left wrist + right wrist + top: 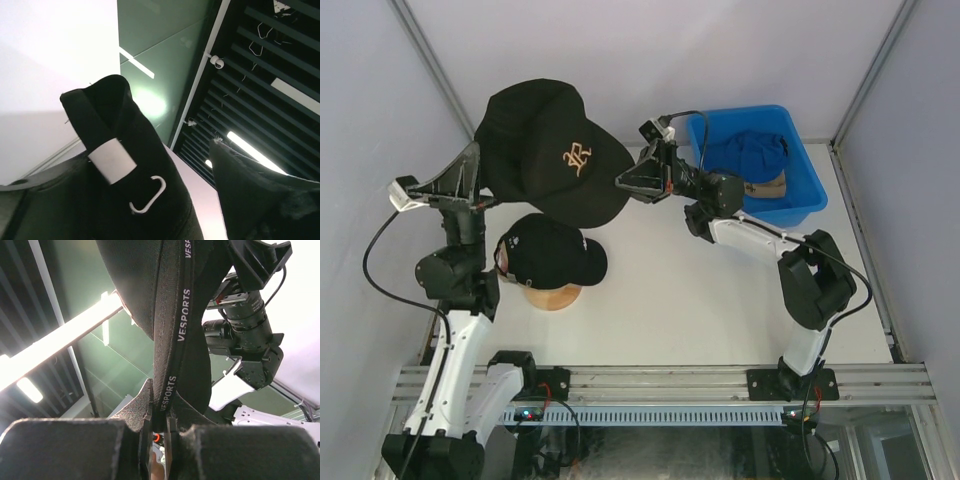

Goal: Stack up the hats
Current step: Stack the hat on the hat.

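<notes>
A black hat with a gold logo is held up in the air between my two grippers. My right gripper is shut on its rim; in the right wrist view the jaws pinch the lettered inner band. My left gripper is at the hat's left edge, jaws wide open. The hat's back strap with a white tag drapes over one finger, and the other finger stands apart and bare. A second black hat sits on the wooden head-form below.
A blue bin stands at the back right with a blue hat and a tan hat inside. White walls close in the table at the back and on both sides. The arm bases are bolted at the near edge.
</notes>
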Robot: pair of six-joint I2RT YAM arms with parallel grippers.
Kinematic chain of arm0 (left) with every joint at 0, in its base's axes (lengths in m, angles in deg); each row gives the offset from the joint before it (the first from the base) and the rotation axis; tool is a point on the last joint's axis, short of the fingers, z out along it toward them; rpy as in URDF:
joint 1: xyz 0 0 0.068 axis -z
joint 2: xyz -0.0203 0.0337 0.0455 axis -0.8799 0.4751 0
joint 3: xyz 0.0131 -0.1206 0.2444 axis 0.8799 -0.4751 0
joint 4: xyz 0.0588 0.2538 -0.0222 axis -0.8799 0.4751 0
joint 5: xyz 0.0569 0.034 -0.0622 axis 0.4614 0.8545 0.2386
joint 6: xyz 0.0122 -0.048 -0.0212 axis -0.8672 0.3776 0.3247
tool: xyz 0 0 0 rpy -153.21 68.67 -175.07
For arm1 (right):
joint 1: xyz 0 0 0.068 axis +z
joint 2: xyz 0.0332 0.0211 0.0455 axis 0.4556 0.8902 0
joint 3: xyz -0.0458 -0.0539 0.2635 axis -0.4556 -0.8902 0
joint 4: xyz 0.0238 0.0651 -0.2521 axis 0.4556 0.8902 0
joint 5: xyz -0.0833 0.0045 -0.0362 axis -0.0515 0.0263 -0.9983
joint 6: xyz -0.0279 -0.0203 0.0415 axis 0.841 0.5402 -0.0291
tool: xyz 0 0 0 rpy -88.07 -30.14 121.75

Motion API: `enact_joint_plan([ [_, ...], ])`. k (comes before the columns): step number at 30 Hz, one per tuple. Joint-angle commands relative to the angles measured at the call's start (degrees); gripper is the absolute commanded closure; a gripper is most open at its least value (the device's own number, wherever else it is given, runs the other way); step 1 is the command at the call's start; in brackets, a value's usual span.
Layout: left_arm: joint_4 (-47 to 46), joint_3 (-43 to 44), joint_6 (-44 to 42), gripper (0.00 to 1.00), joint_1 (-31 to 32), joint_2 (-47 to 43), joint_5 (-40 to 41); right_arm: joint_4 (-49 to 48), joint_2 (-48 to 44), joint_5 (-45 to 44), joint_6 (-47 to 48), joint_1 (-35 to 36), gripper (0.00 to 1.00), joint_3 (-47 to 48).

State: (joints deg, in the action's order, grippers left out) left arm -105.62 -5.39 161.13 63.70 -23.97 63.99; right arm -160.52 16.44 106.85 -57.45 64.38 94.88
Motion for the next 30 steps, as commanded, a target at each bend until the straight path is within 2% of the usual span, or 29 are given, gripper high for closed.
enact_joint_plan([
  [1, -7.9, -1.6, 2.7, 0.23, -0.9, 0.1, -1.2, -3.8, -3.8, -1.5, -18.4, 0.6, 1.00, -0.6],
  [8, -12.2, -3.1, 4.5, 0.84, -1.4, 0.8, -0.8, -3.8, -3.5, -1.5, -18.7, 0.1, 1.00, -1.9],
  [10, -12.4, -3.2, 4.5, 0.98, -1.4, 0.7, -0.6, -3.8, -3.2, -1.5, -19.1, -0.7, 1.00, -2.0],
  [14, -6.7, -4.6, 1.2, 1.00, -1.5, -3.5, 2.1, -3.8, -1.4, -2.8, -19.7, -3.5, 1.00, -2.0],
  [17, 7.5, -3.9, -6.1, 1.00, -1.5, -9.8, 5.1, -3.8, 0.9, -3.7, -19.9, -5.1, 1.00, -1.9],
  [20, 19.6, -2.6, -11.6, 1.00, -1.4, -14.1, 7.3, -3.8, 3.6, -4.5, -20.1, -5.4, 0.94, -0.8],
  [24, 24.3, -3.3, -13.8, 1.00, -1.4, -15.9, 6.2, -3.7, 7.8, -5.4, -20.5, -4.8, 0.91, 3.1],
  [30, 32.6, -4.2, -18.6, 1.00, -1.4, -20.2, 7.4, -3.7, 12.4, -7.4, -21.1, -4.3, 0.81, 4.7],
])
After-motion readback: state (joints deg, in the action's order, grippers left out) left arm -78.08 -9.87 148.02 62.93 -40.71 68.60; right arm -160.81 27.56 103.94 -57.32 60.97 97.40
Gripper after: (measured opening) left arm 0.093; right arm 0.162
